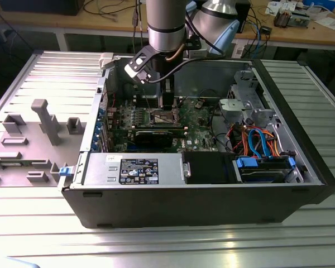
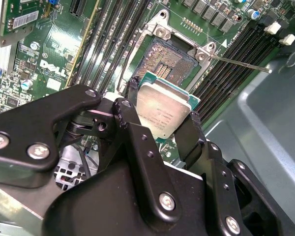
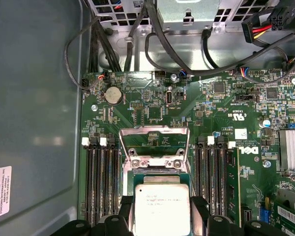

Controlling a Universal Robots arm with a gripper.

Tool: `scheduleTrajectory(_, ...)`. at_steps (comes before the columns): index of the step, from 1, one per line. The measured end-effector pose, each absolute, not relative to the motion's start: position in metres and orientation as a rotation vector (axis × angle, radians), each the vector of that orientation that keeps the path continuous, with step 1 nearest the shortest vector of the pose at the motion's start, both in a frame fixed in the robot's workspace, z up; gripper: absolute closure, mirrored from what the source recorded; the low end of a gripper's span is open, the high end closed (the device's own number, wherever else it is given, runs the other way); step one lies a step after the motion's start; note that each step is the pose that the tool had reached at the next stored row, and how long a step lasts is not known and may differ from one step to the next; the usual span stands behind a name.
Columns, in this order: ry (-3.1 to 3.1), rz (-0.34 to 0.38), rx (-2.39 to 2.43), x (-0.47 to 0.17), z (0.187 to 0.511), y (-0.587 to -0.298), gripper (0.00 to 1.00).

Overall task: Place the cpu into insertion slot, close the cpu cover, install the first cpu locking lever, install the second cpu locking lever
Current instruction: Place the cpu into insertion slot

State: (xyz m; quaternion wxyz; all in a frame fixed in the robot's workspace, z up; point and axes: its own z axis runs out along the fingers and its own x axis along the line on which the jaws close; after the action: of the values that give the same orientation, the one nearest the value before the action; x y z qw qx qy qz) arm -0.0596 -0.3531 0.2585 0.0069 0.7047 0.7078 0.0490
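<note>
My gripper (image 2: 162,101) is shut on the cpu (image 2: 163,112), a small silver-topped square chip pinched at two opposite edges by the black fingers (image 2: 189,135). The chip hangs over the near edge of the insertion slot (image 2: 169,61), whose dark pin field lies bare; I cannot tell whether they touch. The first wrist view has the cpu (image 3: 162,209) in the gripper (image 3: 162,201), with the cpu cover (image 3: 154,131) swung up and open beyond it. One thin locking lever (image 2: 241,64) sticks out sideways from the socket. In the exterior view the gripper (image 1: 167,103) hovers over the slot (image 1: 163,116).
Long black memory slots (image 3: 101,182) flank the socket on both sides. The open computer case (image 1: 128,201) has tall walls, a power supply (image 1: 137,170) at the front, a drive cage (image 1: 248,103) and coloured cables (image 1: 257,139) on the exterior view's right. A grey fixture block (image 1: 47,120) stands outside.
</note>
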Motion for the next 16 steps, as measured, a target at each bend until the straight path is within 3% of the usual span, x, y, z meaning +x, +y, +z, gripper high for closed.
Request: scheduleTrajectory(16, 2.214, 0.157, 2.203, -0.066, 0.238, -0.353, 0.45)
